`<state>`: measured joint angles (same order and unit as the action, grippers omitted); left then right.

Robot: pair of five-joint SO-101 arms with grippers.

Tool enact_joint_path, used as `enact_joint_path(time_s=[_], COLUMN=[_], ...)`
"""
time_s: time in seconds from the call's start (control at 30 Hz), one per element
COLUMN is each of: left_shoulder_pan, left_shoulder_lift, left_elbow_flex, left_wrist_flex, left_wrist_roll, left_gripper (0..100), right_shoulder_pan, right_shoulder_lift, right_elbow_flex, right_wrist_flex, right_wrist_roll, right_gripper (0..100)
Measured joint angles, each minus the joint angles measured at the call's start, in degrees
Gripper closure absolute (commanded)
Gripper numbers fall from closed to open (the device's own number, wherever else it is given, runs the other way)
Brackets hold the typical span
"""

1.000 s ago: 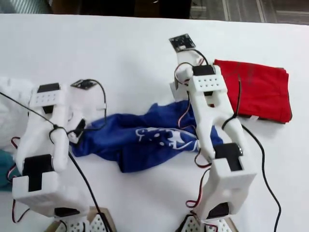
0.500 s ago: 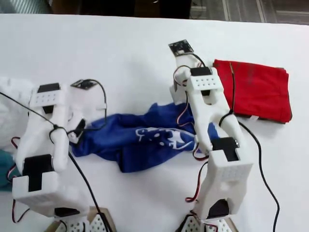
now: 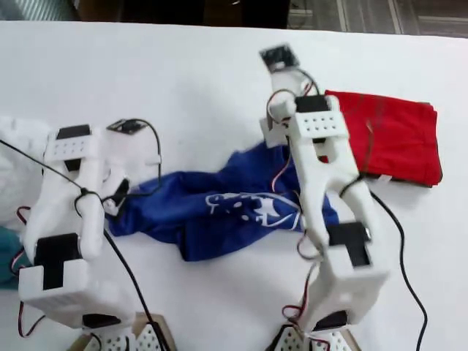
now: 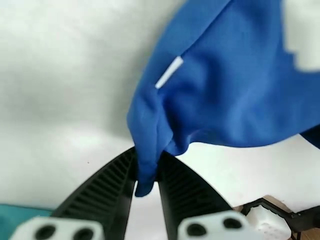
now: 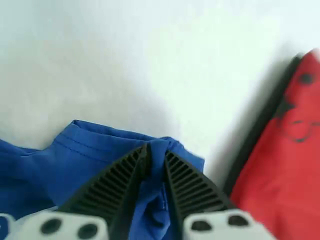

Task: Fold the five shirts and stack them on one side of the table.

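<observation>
A crumpled blue shirt (image 3: 219, 208) with a white print lies stretched between the two arms in the middle of the table. My left gripper (image 4: 147, 172) is shut on the blue shirt (image 4: 230, 90) at its left end, fabric pinched between the black fingers. My right gripper (image 5: 155, 160) is shut on the blue shirt (image 5: 90, 160) at its far right corner, beside the red shirt (image 5: 285, 150). The folded red shirt (image 3: 391, 135) lies flat at the table's right side. In the high view the right arm (image 3: 322, 168) hides part of the blue shirt.
White cloth (image 3: 14, 157) and a bit of teal cloth (image 3: 6, 252) sit at the left edge behind the left arm (image 3: 69, 197). The white table (image 3: 161, 80) is bare at the back. Cables trail from both arms.
The right arm has shifted slightly toward the back of the table, pulling the blue shirt's right corner with it. The left arm has not moved.
</observation>
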<state>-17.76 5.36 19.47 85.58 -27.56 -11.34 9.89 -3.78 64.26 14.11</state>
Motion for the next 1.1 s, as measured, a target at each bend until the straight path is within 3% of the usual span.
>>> enact_joint_path(time_s=[0.33, 0.5, 0.83, 1.1], left_shoulder_pan=[2.29, 4.57, 6.15, 6.15], left_shoulder_lift=[0.00, -5.19, -30.24, -47.56], left_elbow_flex=[-25.58, -28.22, -31.03, -24.09], left_wrist_flex=[15.03, 15.65, 14.51, 9.05], left_wrist_roll=[0.00, 0.00, -0.09, -0.26], left_gripper=[97, 97, 97, 97], right_shoulder_pan=[0.97, 1.76, 9.49, 10.20], right_shoulder_lift=[-19.34, -27.60, -50.37, -66.29], right_elbow_flex=[3.08, 7.21, 7.30, 7.30], right_wrist_flex=[1.23, 2.90, 1.32, 1.32], right_wrist_roll=[3.96, 4.66, 4.57, 4.57], right_gripper=[97.8, 97.8, 97.8, 97.8])
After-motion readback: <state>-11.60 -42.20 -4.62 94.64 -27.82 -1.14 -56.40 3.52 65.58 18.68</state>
